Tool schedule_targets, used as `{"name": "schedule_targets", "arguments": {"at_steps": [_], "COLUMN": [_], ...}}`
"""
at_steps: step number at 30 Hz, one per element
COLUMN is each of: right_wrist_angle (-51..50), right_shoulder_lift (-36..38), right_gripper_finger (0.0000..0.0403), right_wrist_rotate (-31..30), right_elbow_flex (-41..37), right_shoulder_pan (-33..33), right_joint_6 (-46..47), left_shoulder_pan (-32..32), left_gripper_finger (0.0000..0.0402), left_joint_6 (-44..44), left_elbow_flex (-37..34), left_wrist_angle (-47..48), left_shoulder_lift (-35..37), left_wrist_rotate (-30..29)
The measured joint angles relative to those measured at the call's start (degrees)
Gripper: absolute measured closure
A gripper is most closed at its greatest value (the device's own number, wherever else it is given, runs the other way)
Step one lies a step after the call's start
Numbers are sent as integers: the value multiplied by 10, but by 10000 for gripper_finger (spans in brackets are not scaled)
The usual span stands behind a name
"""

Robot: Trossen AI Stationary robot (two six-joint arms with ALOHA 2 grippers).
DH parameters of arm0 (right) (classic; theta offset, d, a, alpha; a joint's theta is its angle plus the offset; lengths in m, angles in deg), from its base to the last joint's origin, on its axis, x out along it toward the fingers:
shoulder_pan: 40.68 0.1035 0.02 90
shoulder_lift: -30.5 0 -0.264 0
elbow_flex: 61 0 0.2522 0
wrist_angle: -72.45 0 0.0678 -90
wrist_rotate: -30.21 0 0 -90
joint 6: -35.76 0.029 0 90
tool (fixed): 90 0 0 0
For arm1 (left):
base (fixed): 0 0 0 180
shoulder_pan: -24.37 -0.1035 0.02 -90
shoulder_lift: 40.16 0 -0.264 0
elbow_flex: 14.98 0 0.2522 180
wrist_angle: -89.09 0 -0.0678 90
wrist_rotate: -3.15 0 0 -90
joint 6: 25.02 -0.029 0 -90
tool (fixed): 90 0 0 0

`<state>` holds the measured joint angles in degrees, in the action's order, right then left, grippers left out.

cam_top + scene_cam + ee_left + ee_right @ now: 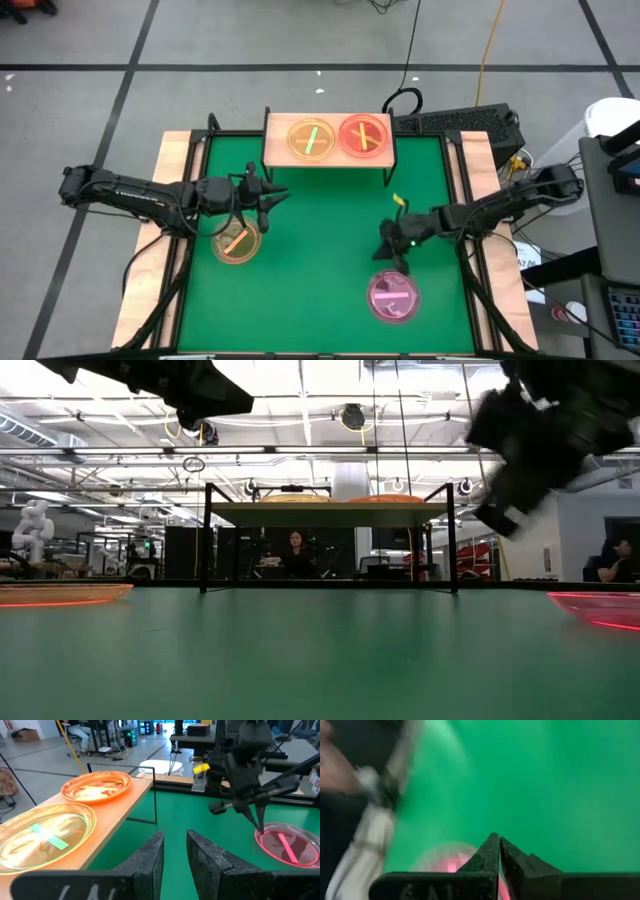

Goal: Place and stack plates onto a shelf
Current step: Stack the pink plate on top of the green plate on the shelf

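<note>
The shelf stands at the table's far edge and bears two plates: an amber one with a green stripe and an orange one with a yellow stripe. An amber plate with an orange stripe lies flat on the table's left. A pink plate lies flat at the near right. My left gripper hovers just beyond the table's amber plate, its fingers narrowly open and holding nothing. My right gripper hangs shut above the pink plate's far rim, clear of the table in the low view.
The shelf's thin black legs stand on the green table top. Wooden borders run along the table's left and right sides. Open green surface lies between the two arms. People sit in the room beyond.
</note>
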<state>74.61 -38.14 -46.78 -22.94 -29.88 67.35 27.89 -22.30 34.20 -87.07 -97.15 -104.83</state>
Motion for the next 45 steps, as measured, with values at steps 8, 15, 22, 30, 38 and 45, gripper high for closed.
{"name": "schedule_targets", "arguments": {"at_steps": [8, 15, 22, 30, 38, 45], "right_wrist_angle": [64, -87, -78, -177, -165, -170], "right_shoulder_lift": [0, -32, -33, -39, -66, -74], "right_gripper_finger": [403, 365, 277, 239, 248, 312], "right_wrist_rotate": [31, 100, 109, 65, 60, 50], "right_elbow_flex": [17, 5, 2, 1, -2, -2], "right_shoulder_pan": [-87, -43, 10, 18, 48, 50], "right_joint_6": [-43, 56, 73, 87, 119, 114], "left_shoulder_pan": [0, 0, 0, 0, 0, 0], "left_gripper_finger": [311, 311, 311, 311, 311, 311], "left_joint_6": [8, 7, 4, 16, 21, 21], "left_elbow_flex": [0, 0, 0, 0, 0, 0], "left_wrist_angle": [4, 22, 22, 22, 24, 24], "left_shoulder_lift": [0, 0, 0, 0, 0, 0], "left_wrist_rotate": [0, 0, 0, 0, 0, 0]}}
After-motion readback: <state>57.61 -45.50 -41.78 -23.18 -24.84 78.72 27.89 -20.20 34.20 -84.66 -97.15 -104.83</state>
